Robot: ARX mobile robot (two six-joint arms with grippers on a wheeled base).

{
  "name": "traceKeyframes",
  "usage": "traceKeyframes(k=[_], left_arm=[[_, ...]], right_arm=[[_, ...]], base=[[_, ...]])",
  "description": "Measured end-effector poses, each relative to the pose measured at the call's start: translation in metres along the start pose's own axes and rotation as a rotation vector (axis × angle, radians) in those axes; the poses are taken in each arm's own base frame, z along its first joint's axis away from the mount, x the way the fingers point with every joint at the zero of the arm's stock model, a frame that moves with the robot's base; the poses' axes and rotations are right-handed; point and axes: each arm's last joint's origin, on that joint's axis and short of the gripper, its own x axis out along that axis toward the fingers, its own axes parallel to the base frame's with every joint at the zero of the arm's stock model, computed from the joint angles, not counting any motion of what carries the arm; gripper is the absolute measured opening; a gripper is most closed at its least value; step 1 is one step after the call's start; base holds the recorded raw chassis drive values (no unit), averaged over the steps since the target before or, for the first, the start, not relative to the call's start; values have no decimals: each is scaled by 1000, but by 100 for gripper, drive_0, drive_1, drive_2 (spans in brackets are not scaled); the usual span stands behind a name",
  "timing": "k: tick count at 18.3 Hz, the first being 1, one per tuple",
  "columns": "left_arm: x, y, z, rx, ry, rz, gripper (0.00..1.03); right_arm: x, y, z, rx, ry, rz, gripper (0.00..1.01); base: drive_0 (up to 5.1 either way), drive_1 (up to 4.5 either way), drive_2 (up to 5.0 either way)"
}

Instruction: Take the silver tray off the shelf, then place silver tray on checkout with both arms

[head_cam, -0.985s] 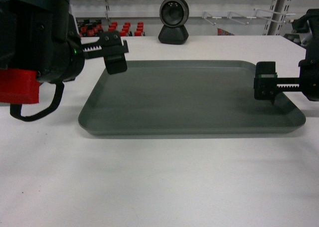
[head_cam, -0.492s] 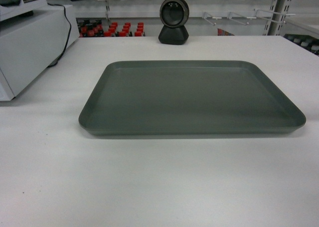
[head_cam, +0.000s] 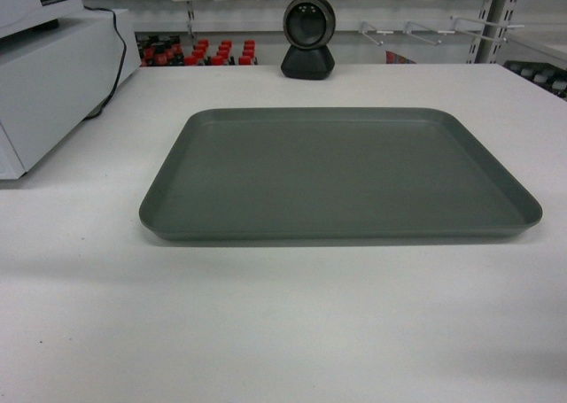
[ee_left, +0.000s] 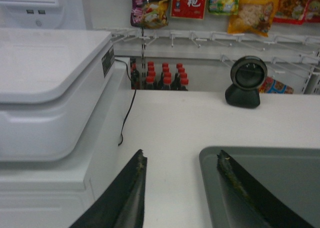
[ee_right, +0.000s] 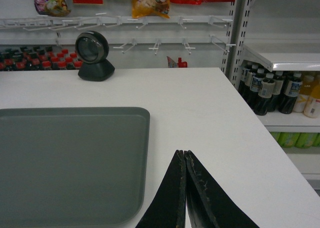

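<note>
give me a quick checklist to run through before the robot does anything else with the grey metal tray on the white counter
1. Flat grey metal tray lies level on the white counter: ok.
2. Tray fully supported, no edge overhanging: ok.
3. Left gripper open and off the tray, drawn back clear of it: ok.
4. Right gripper shut, holding nothing, beside the tray's right edge: ok.
5. Tray apart from the black round-lens scanner: ok.
6. Tray empty: ok.
</note>
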Motion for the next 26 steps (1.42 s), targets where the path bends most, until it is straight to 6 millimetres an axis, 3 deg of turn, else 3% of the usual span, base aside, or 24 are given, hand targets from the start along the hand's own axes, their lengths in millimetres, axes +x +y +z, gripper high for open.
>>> traceKeyframes(k=[4, 5, 14, 16, 21, 26], left_arm=[[-36, 21, -31, 12, 34, -11, 4], [-44, 25, -34, 11, 26, -11, 2], [-92, 54, -59, 11, 34, 4, 1], [-100, 53, -63, 11, 32, -16, 1], [-114, 53, -73, 11, 26, -17, 1], [-125, 53, -70, 11, 11, -17, 1]], right_arm=[[-23, -14, -15, -2, 7, -13, 2], [-28, -13, -17, -3, 5, -3, 2], [-60, -13, -31, -3, -22, -2, 2], [-63, -13, -40, -3, 16, -1, 2], [-74, -13, -35, -3, -13, -1, 2], [-82, -13, -34, -3, -21, -1, 2]], base=[[0, 0, 0], [0, 0, 0], [0, 0, 0], [0, 0, 0], [0, 0, 0], [0, 0, 0]])
